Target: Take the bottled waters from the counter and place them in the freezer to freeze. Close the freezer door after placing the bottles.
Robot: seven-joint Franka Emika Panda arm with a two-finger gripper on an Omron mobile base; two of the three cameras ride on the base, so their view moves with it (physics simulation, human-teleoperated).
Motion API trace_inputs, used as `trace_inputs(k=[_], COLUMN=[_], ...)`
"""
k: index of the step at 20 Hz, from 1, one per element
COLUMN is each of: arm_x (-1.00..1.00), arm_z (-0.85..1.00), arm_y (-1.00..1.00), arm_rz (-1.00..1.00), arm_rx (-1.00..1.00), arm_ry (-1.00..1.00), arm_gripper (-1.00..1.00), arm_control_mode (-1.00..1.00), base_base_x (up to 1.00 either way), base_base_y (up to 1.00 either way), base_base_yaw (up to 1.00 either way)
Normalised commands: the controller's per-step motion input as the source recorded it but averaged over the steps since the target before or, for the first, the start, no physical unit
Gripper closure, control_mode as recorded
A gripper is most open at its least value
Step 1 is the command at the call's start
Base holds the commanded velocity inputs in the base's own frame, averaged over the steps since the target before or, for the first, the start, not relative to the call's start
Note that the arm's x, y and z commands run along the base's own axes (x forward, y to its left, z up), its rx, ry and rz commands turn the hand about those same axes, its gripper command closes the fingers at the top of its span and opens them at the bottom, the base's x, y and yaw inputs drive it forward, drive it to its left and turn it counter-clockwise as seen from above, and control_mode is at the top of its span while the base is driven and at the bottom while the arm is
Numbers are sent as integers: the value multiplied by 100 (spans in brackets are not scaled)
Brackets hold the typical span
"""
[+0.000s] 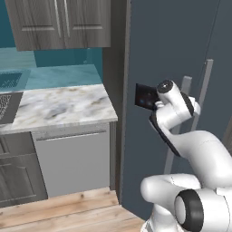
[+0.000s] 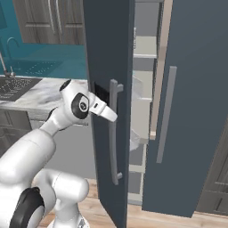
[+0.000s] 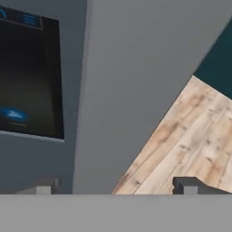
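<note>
A rendered kitchen. At far left a dark sink (image 1: pixel 8 105) is set into a marbled surface (image 1: pixel 63 106) above grey cabinet fronts. Right of the surface stands the tall slate-blue freezer (image 1: pixel 163 41). Its left panel (image 2: pixel 100 49), which carries a small dark display (image 2: pixel 100 91) and a bar handle (image 2: pixel 114 133), is swung out toward the robot. The white arm (image 2: pixel 26 151) reaches up to this panel, just beside the display and the top of that handle.

In the hand view the hand (image 3: pixel 118 186) is spread, its two fingertips (image 3: pixel 47 186) wide apart with nothing between them, looking down past the display to the wood floor (image 3: pixel 190 131).

Further right, pale shelves (image 2: pixel 144 46) show through the gap. At far right is the other door (image 2: pixel 196 111) with its long grey handle (image 2: pixel 165 116), shut. I cannot tell whether the bottles are on the shelves.

Risks, as I judge them: the hand is at the display panel, the freezer door, so a push here may shut it. The spread fingers could snag the handle. Shutting anything before both bottles are inside would leave the job undone.
</note>
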Motion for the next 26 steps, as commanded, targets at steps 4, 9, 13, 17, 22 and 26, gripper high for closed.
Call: trace_inputs(k=[4,9,13,17,22,26], arm_x=[29,34,32,37,27,25], arm_z=[5,0,0,0,0,0], arm_y=[-42,-34,-30,-18,-14,-7], arm_rz=[8,7,4,0,2,6], arm_rx=[14,12,10,4,2,1], arm_ry=[2,0,0,0,-7,-10], arm_gripper=[-100,-100,-100,-100,-100,-100], arm_control_mode=[-100,-100,-100,-100,-100,-100], base_base_x=[0,0,0,0,0,0], base_base_y=[0,0,0,0,0,0], base_base_yaw=[0,0,0,0,0,0])
